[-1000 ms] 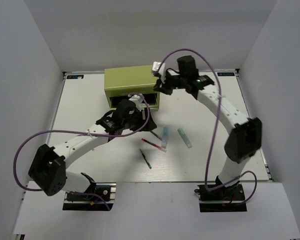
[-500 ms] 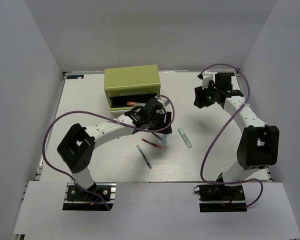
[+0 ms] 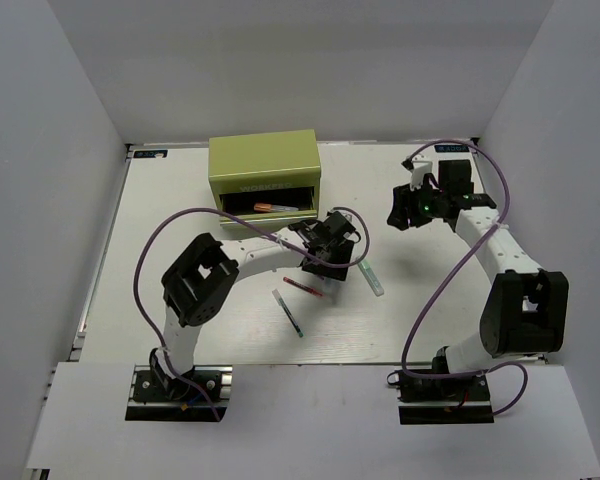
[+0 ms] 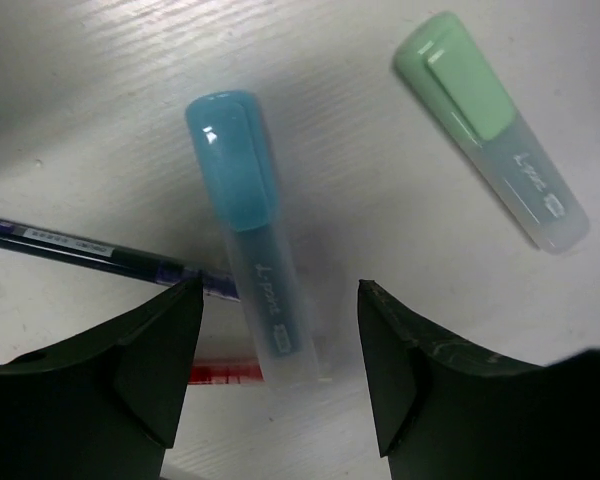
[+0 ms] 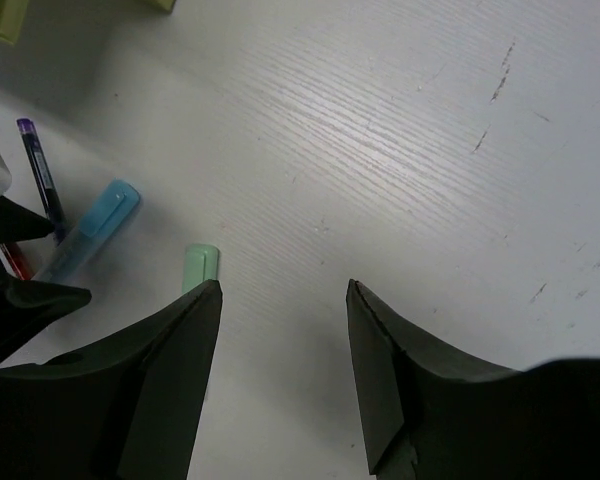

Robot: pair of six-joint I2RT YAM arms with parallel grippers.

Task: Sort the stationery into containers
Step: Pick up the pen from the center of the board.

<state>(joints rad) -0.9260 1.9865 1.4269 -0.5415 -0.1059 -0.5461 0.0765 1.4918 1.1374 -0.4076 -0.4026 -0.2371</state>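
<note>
The olive-green tool chest (image 3: 263, 172) stands at the back with one drawer (image 3: 270, 208) pulled open; the orange highlighter (image 3: 265, 207) lies in it. My left gripper (image 3: 332, 247) is open and empty, just above the table. The light blue highlighter (image 4: 245, 220) lies between its fingertips (image 4: 280, 330). The dark pen (image 4: 80, 248) and red pen (image 4: 225, 373) lie beside it, partly hidden by the left finger. The green highlighter (image 3: 370, 275) lies to the right. The white-green pen (image 3: 288, 313) lies nearer. My right gripper (image 3: 400, 212) is open and empty over bare table.
The right wrist view shows the green highlighter (image 5: 200, 265), the light blue highlighter (image 5: 90, 235), the dark pen (image 5: 38, 178) and the left gripper's fingers (image 5: 30, 300) at its left edge. White walls enclose the table on three sides.
My left gripper has moved right, from the drawer front to over the light blue highlighter. My right gripper has drawn back from the chest to the right side of the table.
</note>
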